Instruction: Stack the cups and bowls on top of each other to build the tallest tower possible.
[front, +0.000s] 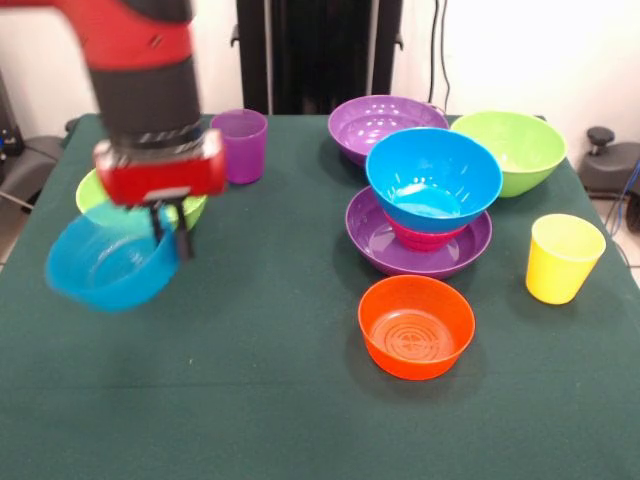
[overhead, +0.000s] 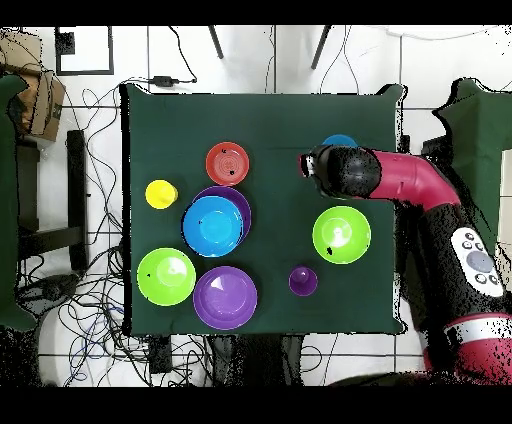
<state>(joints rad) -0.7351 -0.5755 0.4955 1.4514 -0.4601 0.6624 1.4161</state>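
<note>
On the green surface (front: 250, 400), taking the tower (front: 425, 200) as your landmark, you have the following.

Tower: a wide purple bowl (front: 370, 240) at the base, a red-pink bowl (front: 420, 240) nested in it, and the large blue bowl (front: 433, 178) on top, sitting tilted. From overhead the same pile (overhead: 215, 225) reads as blue over purple.

In the front view:
- Orange bowl (front: 416, 326): just in front of the tower, apart from it.
- Yellow cup (front: 563, 257): right of the tower, upright.
- Lime bowl (front: 515, 150): behind and right of the tower, close by.
- Second purple bowl (front: 385, 125): directly behind the tower.
- Purple cup (front: 240, 145): behind and left of the tower, upright.
- Second lime bowl (front: 95, 195): far left of the tower, partly hidden by the arm.
- Small blue bowl (front: 105, 265): far left of the tower, lifted and tilted, overlapping the lime bowl there.

Gripper (front: 170, 235): far left of the tower, its dark fingers closed over the small blue bowl's rim, one inside, one outside.
</note>
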